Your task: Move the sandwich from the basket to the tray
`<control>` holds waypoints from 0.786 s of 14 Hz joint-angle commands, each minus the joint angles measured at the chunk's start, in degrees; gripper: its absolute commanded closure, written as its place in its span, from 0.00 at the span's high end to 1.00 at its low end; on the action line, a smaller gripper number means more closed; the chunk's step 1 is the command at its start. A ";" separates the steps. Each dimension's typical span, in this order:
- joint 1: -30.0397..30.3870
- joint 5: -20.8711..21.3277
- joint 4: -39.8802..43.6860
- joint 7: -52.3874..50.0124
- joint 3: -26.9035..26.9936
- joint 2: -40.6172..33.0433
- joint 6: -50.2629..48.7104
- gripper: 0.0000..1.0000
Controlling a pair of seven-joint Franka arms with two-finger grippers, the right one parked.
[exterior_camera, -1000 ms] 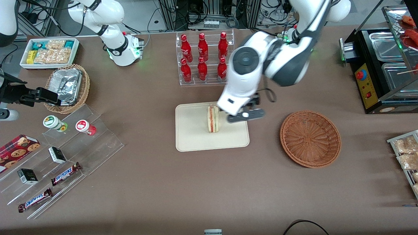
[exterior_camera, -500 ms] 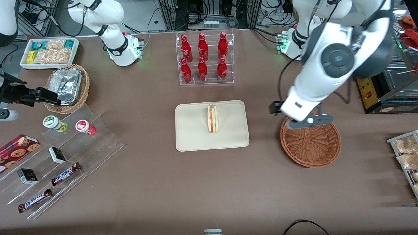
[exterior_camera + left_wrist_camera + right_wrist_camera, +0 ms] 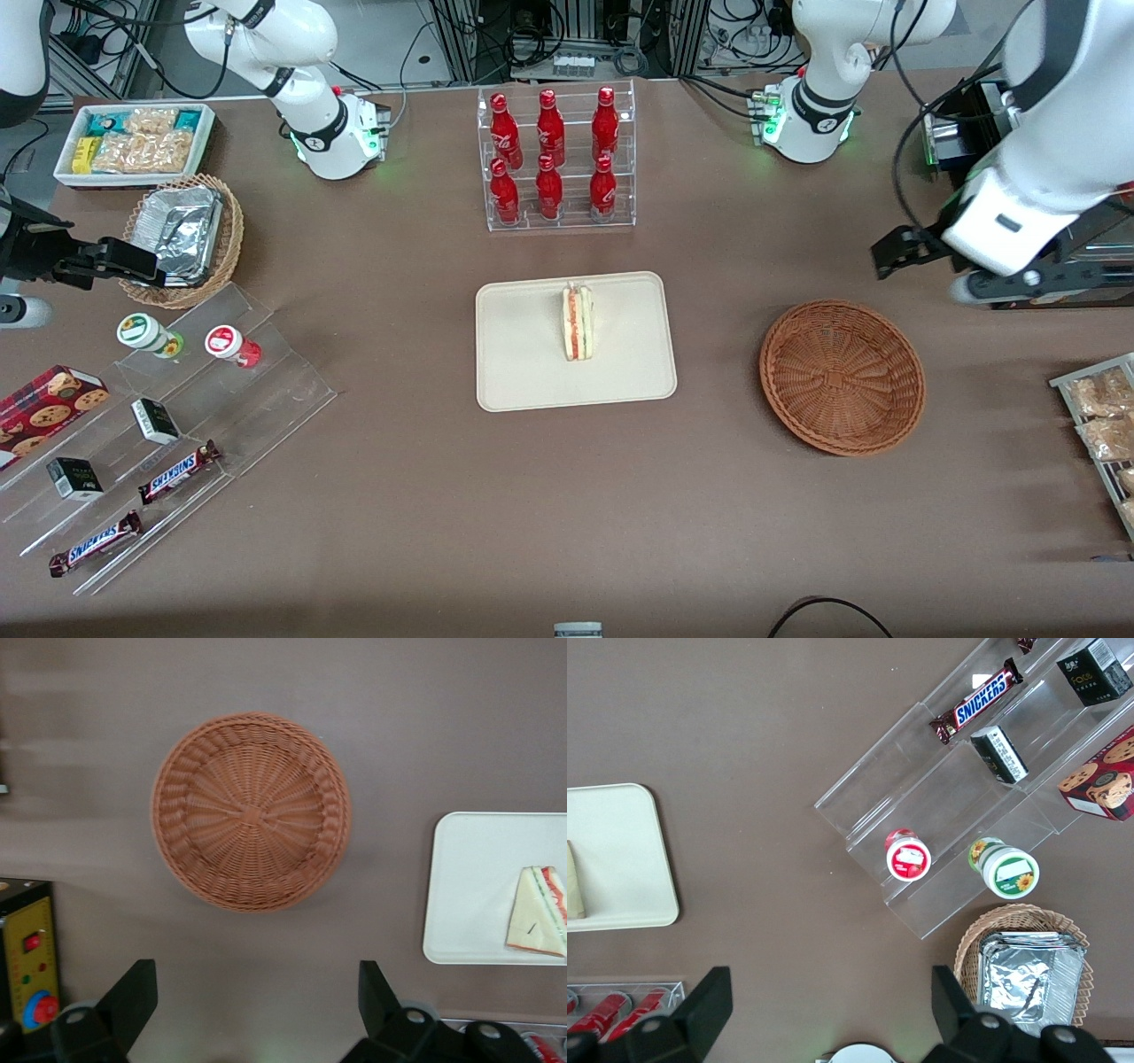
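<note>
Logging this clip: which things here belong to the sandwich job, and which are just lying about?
Job: sandwich lying on the tray; basket, nothing in it; gripper, open, high above the table near the basket.

Lying about: cola bottles, Snickers bars, foil container, cookie box.

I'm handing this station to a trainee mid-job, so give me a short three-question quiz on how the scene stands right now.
1. True or false: the sandwich lies on the tray.
2. What is in the basket? A) sandwich B) foil container C) nothing
3. Fill in: the gripper is ____ and holds nothing, up over the table farther from the front camera than the basket, by the black appliance.

Key: 1 true; 2 C; 3 open.
</note>
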 commanded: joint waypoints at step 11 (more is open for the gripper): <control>6.84 -1.85 4.35 6.62 -1.39 2.26 0.41 1.00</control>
